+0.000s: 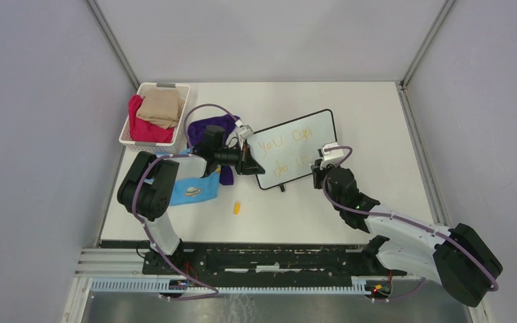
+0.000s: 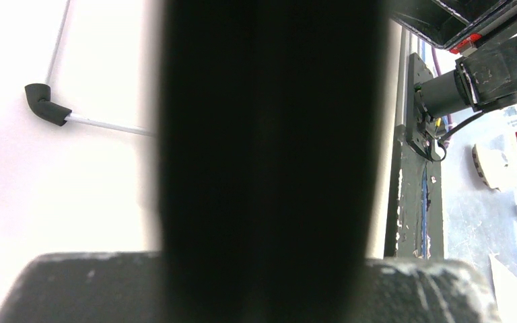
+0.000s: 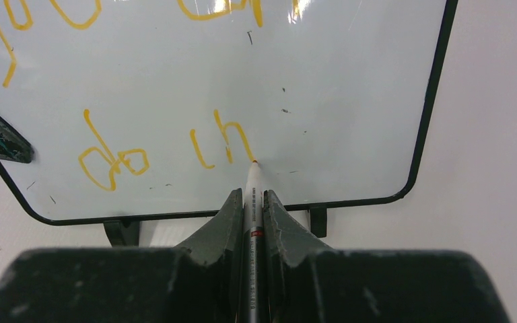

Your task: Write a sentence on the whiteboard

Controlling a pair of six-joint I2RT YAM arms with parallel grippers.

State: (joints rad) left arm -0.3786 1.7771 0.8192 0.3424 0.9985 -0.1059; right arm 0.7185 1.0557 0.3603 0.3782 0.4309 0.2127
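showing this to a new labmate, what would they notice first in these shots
The whiteboard in the middle of the table draws the eye, its yellow-orange writing reading "you can" above an unfinished "do th". The right gripper has its fingers shut on a marker whose tip touches the board, while the left gripper pinches the board's left edge. A basket of cloths sits far left.

White desk [image 1: 377, 114] carried a whiteboard [image 1: 309, 131] at centre, a basket [image 1: 126, 134] at far left, purple cloth [image 1: 209, 124] and blue cloth [image 1: 192, 188] beside it, and a yellow cap [image 1: 237, 208] nearer the front.
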